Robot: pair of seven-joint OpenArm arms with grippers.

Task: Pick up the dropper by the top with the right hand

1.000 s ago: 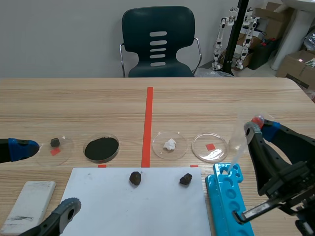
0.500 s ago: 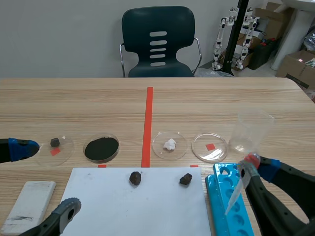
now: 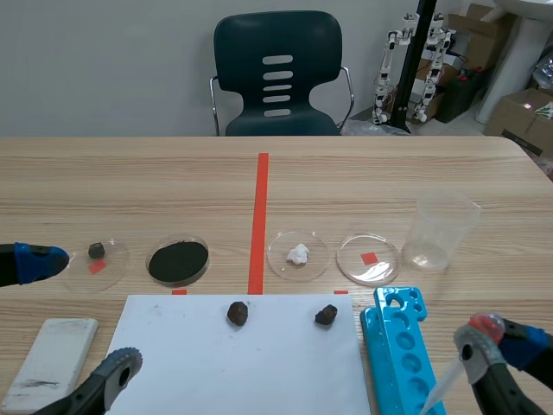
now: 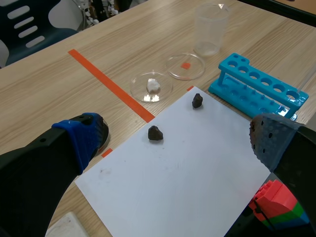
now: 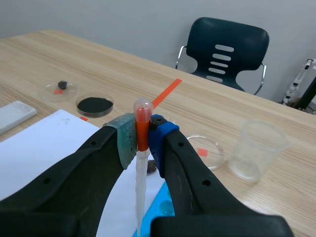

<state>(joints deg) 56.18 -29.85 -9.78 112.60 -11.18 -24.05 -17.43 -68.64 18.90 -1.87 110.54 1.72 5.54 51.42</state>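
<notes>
Wooden desk (image 3: 130, 173), dark chair (image 3: 278, 73) behind it at 12 o'clock. At 5 o'clock, right tool (image 3: 494, 340) pinching the dropper (image 3: 448, 383) just under its red bulb, with the stem slanting toward 7 o'clock, close by the blue rack (image 3: 399, 346). Left tool (image 3: 86, 311) at 8 o'clock, spread wide.

From the left wrist: fingers well apart over the white sheet (image 4: 182, 168), rack ahead at 2 o'clock.

From the right wrist: dropper clamped upright between both pads, bulb just above them, stem hanging toward 6 o'clock.
</notes>
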